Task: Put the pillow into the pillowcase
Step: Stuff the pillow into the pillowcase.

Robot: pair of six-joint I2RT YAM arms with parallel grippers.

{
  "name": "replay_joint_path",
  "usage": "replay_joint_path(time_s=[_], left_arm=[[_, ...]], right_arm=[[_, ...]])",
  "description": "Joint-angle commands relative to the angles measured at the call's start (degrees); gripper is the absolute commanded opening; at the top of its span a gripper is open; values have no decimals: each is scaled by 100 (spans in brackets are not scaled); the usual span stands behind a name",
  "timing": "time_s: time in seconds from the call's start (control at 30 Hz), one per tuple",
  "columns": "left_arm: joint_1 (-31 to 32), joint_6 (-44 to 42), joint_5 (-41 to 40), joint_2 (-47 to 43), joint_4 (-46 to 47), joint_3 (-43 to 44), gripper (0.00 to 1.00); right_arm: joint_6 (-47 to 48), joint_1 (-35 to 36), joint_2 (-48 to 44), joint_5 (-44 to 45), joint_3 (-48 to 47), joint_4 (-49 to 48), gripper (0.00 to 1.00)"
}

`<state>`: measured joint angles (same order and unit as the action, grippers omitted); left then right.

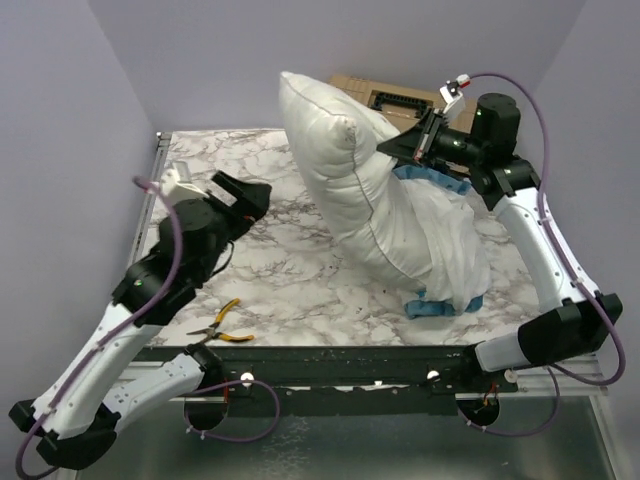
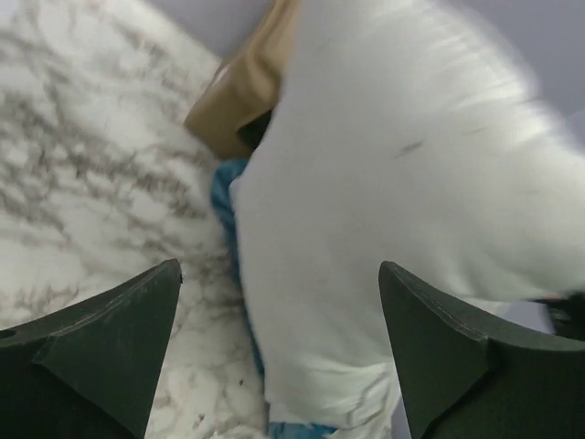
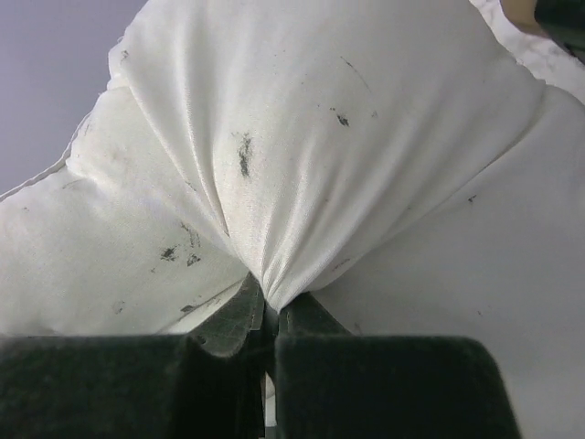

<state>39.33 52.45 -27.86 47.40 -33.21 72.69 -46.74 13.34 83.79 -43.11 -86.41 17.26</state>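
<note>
The plump white pillow (image 1: 345,175) stands on end on the marble table (image 1: 260,265), its lower part inside the pillowcase (image 1: 452,245). The case shows thin white fabric with blue frilled edging at top and bottom. My right gripper (image 1: 420,143) is high at the pillow's right side, shut on a pinch of speckled white pillow (image 3: 302,165) fabric. My left gripper (image 1: 252,196) hangs to the left of the pillow, apart from it, open with nothing between its fingers (image 2: 137,320). In the left wrist view the pillow (image 2: 393,174) and the pillowcase's blue edge (image 2: 224,197) lie ahead.
Yellow-handled pliers (image 1: 225,327) lie near the table's front edge on the left. A tan plastic box (image 1: 400,98) stands behind the pillow at the back; the box (image 2: 242,91) also shows in the left wrist view. Lilac walls close in the table's back and sides.
</note>
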Motion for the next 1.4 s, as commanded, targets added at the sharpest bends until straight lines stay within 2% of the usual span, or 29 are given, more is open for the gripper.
replay_joint_path(time_s=[0.0, 0.1, 0.2, 0.3, 0.43, 0.5, 0.57, 0.77, 0.87, 0.93, 1.03, 1.17, 1.3, 1.37], left_arm=[[-5, 1611, 832, 20, 39, -1581, 88], [1, 1915, 1531, 187, 963, -2472, 87], [11, 1857, 2288, 866, 1855, -2867, 87], [121, 1824, 2955, 1665, 2846, -3036, 87], [333, 1815, 3339, 2792, 4014, -2986, 87], [439, 1888, 3487, 3385, 4597, -2928, 84], [568, 2059, 3481, 3900, 5061, -2865, 77], [699, 2048, 3438, 5219, 5827, -2527, 63], [697, 1815, 3764, 5899, 6001, -2125, 51], [699, 1841, 3843, 6269, 6014, -1936, 51], [698, 2009, 3831, 6642, 6098, -1836, 56], [713, 2389, 3530, 6929, 6027, -1898, 58], [780, 2723, 3179, 7244, 5865, -1826, 54], [822, 2740, 3073, 7457, 5797, -1664, 48]], right_arm=[[-75, -193, -658, 785, -407, 86, 0], [-95, -314, -849, 1144, -493, 66, 0], [-32, -337, -834, 1201, -776, 272, 0], [-90, -341, -889, 1222, -909, 295, 0], [-68, -359, -838, 1206, -1102, 413, 0], [-82, -364, -861, 1257, -1121, 394, 0], [-73, -381, -854, 1288, -1177, 428, 0], [-51, -403, -838, 1279, -1274, 522, 0], [-51, -420, -870, 1292, -1263, 558, 0], [-49, -437, -874, 1305, -1285, 575, 0], [-41, -455, -882, 1340, -1352, 585, 0], [-6, -490, -882, 1376, -1395, 616, 0], [0, -508, -907, 1376, -1349, 629, 0], [16, -515, -932, 1371, -1310, 636, 0]])
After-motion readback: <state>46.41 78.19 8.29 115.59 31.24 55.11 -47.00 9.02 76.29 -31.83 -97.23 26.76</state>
